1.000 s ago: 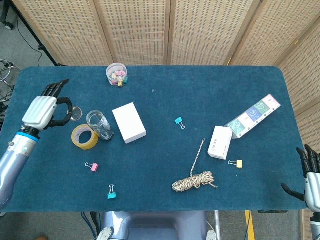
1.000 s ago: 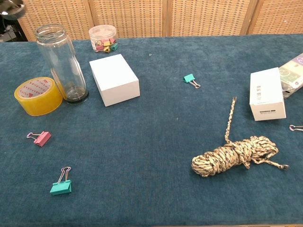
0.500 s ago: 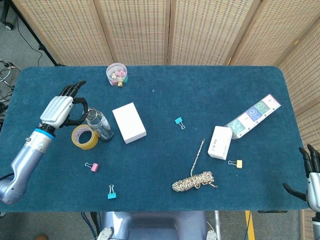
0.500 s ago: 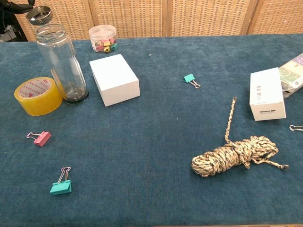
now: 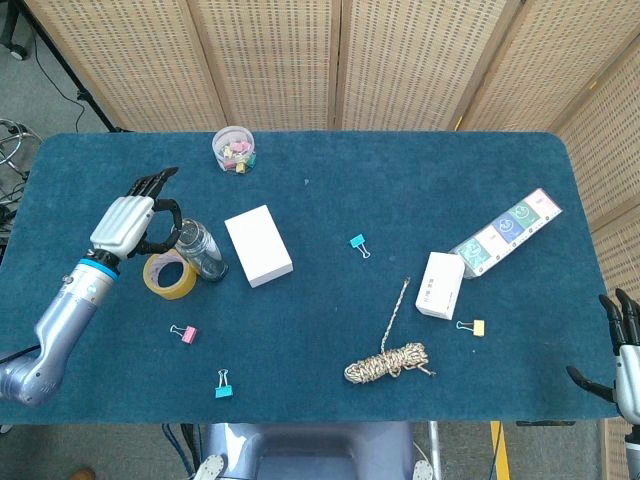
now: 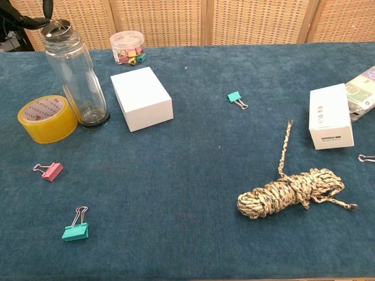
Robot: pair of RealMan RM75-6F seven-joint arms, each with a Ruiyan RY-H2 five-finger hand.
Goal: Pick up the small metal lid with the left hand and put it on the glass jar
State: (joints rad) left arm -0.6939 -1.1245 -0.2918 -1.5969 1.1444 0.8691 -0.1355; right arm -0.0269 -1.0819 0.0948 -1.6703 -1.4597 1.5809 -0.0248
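The tall clear glass jar (image 6: 76, 79) stands upright near the table's left side, also visible as the jar (image 5: 203, 252) from above. The small metal lid (image 6: 57, 27) sits at the jar's mouth, and the dark fingers (image 6: 35, 19) of my left hand still hold its edge. From above, my left hand (image 5: 130, 222) hovers just left of the jar top, where the lid (image 5: 187, 233) shows. My right hand (image 5: 623, 350) hangs off the table's right front corner, fingers spread and holding nothing.
A yellow tape roll (image 6: 47, 119) lies left of the jar, a white box (image 6: 141, 98) to its right. A tub of clips (image 6: 128, 47) stands behind. Binder clips (image 6: 75, 228), a coiled rope (image 6: 290, 191) and a small white carton (image 6: 330, 115) are scattered about.
My left hand carried the lid rightward and down, from left of the jar to onto its mouth. The right hand has barely moved.
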